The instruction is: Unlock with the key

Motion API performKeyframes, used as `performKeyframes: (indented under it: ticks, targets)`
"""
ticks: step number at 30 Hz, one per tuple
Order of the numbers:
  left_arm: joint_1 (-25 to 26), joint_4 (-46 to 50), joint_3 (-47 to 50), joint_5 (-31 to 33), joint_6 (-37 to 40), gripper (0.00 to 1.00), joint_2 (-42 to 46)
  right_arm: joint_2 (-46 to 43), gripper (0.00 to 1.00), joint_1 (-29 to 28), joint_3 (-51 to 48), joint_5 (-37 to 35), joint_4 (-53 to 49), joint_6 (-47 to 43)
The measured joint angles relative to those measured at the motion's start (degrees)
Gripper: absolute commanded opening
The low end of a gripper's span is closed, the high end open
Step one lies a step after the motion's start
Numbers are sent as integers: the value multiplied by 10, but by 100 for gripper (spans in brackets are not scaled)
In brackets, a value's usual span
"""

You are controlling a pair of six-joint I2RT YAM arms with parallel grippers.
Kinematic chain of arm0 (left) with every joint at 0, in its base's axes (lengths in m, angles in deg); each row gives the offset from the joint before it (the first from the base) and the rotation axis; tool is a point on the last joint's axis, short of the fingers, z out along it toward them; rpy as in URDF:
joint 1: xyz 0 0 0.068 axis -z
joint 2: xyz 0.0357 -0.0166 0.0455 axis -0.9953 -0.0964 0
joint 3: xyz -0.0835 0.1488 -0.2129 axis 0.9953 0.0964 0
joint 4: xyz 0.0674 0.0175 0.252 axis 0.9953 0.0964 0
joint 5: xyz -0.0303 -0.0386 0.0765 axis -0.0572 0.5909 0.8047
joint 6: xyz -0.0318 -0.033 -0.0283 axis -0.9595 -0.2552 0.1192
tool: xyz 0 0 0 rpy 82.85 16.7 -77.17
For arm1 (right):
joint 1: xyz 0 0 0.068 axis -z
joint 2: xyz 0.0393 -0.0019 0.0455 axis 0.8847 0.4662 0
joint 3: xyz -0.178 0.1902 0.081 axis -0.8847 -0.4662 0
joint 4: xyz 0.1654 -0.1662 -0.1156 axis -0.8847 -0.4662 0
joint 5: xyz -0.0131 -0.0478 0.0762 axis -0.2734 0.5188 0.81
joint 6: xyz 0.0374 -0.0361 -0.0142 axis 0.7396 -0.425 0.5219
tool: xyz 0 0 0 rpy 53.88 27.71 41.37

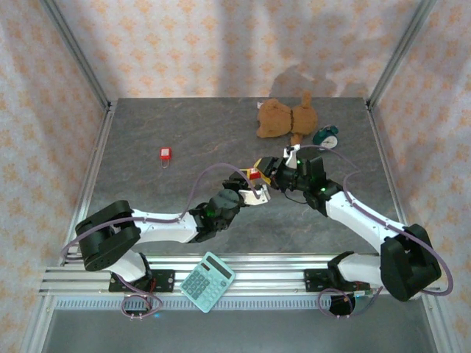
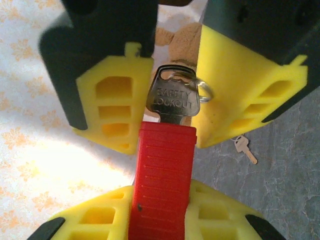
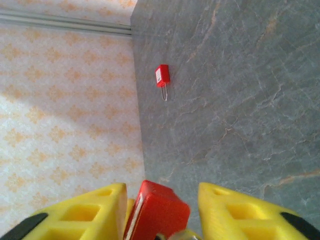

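Near the centre of the frame, the left gripper [image 2: 161, 205] clamps the ribbed red plastic body of a padlock [image 2: 162, 170], bracing it for the unlocking turn. A flat steel key [image 2: 172, 102] stamped "SAFETY LOCKOUT" sits in its keyway. The right gripper [image 3: 162, 192] has its yellow, cut-out fingers [image 2: 115, 105] on either side of the key head, closing to pinch it. A second red padlock [image 1: 165, 154] lies upper left on the grey marbled table [image 1: 147, 198].

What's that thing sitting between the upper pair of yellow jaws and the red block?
A silver metal key stamped SAFETY LOCKOUT, its blade hidden in the top of the red plastic padlock. The left wrist view shows it.
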Motion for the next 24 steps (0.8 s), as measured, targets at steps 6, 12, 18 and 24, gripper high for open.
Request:
performKeyframes:
  ticks: [6,12,18,24]
  targets:
    - [3,-26,0,18,20,27,-20,3,26,0,0,0,-1,0]
    - [12,-30,-1,34,30,47,-26,4,23,-1,2,-1,-14,-17]
    - [28,70,3,23,-35,78,48,3,23,0,28,-17,-49,-58]
    - [30,214,28,-5,-154,82,262,6,22,5,55,-35,-61,-92]
